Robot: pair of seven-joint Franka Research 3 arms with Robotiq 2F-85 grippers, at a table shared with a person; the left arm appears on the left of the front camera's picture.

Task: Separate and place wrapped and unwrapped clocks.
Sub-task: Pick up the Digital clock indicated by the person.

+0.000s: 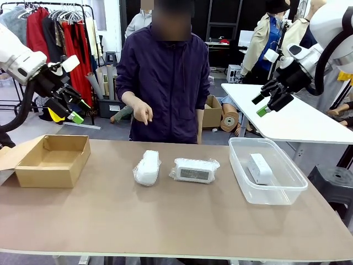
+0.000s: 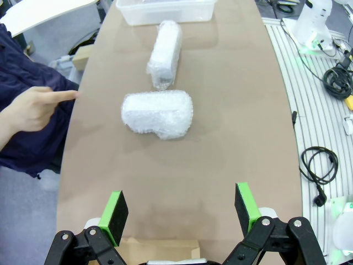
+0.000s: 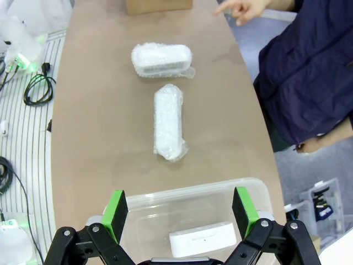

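Both arms poised high over the ends of the surface (image 1: 165, 221): left gripper (image 1: 79, 110) and right gripper (image 1: 261, 105), jaws apart, empty. A bubble-wrapped clock (image 1: 147, 167) and a second wrapped clock (image 1: 194, 170) lie mid-surface; bare clock (image 1: 260, 168) inside clear tub (image 1: 270, 196). The person's hand (image 1: 143, 114) points downward.

I see a matt brown table (image 1: 165, 226), a plain cardboard box (image 1: 52, 175) and a clear, glossy plastic bin (image 1: 238, 165). Bumpy whitish bubble wrap covers the left clock (image 1: 147, 168) and middle clock (image 1: 194, 170). The bare clock (image 1: 260, 168) is smooth white plastic.
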